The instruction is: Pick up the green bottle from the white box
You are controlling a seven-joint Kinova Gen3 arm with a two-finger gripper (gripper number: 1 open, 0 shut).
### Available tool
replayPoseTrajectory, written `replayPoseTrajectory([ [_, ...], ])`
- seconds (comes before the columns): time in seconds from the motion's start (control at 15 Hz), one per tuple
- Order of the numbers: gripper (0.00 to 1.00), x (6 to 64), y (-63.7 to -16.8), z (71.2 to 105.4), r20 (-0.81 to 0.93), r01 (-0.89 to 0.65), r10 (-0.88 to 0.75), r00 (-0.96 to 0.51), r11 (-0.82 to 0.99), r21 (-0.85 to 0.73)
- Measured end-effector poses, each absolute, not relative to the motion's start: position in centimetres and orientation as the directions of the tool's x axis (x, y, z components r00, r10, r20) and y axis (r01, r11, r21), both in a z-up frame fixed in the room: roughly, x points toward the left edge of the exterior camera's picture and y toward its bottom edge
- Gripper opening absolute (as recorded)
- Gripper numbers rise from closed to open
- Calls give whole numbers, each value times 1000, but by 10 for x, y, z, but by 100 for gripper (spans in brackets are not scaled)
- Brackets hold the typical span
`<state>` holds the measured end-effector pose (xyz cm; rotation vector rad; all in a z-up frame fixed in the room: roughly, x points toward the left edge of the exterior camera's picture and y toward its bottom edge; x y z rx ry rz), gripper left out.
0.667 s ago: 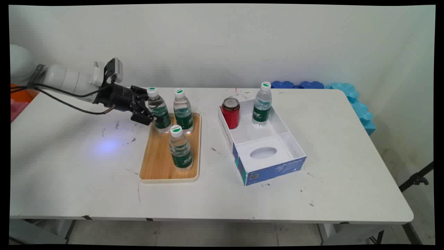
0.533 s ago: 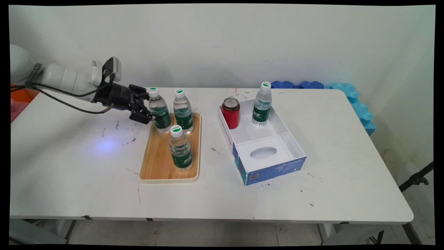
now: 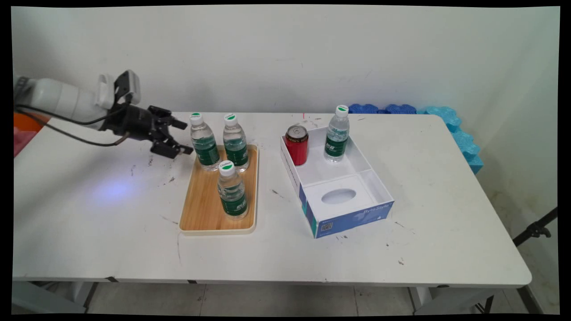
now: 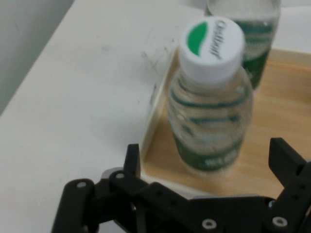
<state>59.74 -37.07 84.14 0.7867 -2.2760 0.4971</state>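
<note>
The gripper sits in the left part of the main view, level with the bottle bodies, its two fingers spread apart and holding nothing. It points rightward at the rear-left water bottle, just short of it and not touching; a sliver of table shows between the fingertips and the bottle. In the hand view that same bottle stands upright ahead of the gripper, seen between the fingers with a gap on either side

Three bottles stand upright on the wooden tray at centre-left: the rear-left one, a second just right of it, and a third lower in the frame, near the tray's middle. Right of centre lies an open white and blue box; in its far compartment stand a red can and a fourth water bottle, apart from each other. The near part of the box is a white panel with an oval hole

As things lie, one bottle and the can are in the box, three bottles remain on the tray, and none is in the gripper
</note>
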Motion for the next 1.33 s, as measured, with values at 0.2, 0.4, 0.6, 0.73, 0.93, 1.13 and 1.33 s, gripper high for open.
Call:
replayPoseTrajectory([
  [0.2, 100, 602, -348, 851, 671, -661, -422, -610, 738, -137],
  [0.4, 100, 600, -333, 860, 654, -665, -441, -615, 735, -131],
  [0.6, 100, 589, -318, 877, 640, -670, -459, -616, 733, -119],
  [0.73, 100, 576, -310, 895, 629, -665, -468, -621, 739, -107],
  [0.93, 100, 557, -303, 920, 627, -653, -467, -623, 753, -88],
  [1.13, 100, 528, -301, 957, 646, -628, -436, -627, 774, -87],
  [1.33, 100, 505, -307, 983, 665, -615, -411, -624, 783, -94],
])
